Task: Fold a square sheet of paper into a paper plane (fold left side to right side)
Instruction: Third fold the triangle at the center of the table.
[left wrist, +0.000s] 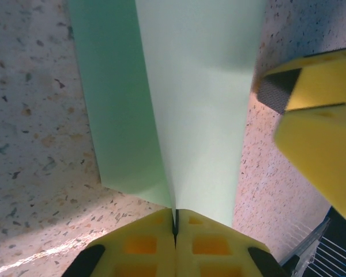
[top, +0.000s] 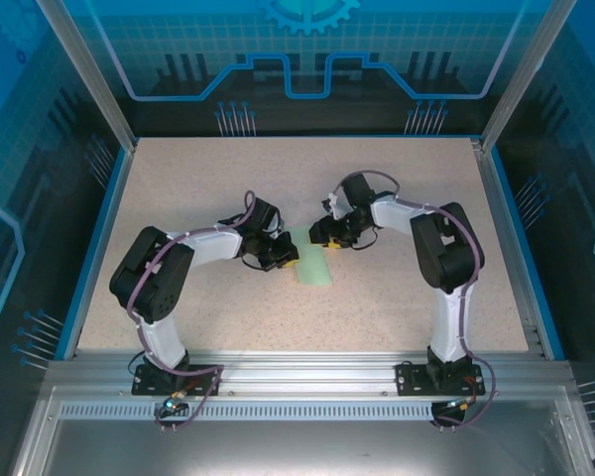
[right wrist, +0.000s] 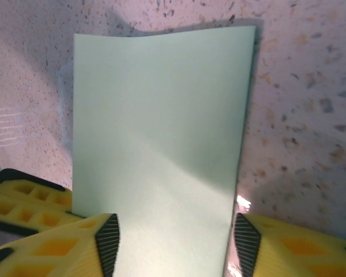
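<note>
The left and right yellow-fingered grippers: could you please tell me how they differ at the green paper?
The left gripper is shut, pinching a raised flap of the pale mint-green sheet of paper; the right gripper is open, jaws apart either side of that sheet. The left gripper reaches it from the left side, the right gripper from the right side. Both have yellow fingers.
</note>
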Robot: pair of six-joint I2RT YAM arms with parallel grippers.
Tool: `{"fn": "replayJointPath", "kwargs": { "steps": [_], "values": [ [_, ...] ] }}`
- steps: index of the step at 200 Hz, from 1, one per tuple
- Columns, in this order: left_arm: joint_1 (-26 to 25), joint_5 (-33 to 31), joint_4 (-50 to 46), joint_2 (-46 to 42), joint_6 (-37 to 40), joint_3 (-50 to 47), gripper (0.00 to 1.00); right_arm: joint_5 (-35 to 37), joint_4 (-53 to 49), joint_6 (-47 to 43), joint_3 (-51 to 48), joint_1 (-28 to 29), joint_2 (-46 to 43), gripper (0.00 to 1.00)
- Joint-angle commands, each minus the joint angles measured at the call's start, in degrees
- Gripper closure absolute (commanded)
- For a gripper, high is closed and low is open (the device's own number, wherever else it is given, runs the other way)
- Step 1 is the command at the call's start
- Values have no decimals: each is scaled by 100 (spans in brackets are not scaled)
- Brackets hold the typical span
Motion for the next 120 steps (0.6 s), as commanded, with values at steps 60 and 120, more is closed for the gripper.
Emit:
{"fn": "replayJointPath", "kwargs": {
  "steps": [60,120],
  "values": [
    [-6,50,107,-238,-193,-142,97,1740,1051,-1227,-2376,760,-2917,28],
    [-6,136,119,-182,-193,-124,95,3302,1666,-2007,-3531,2690,-3760,23]
  ]
}}
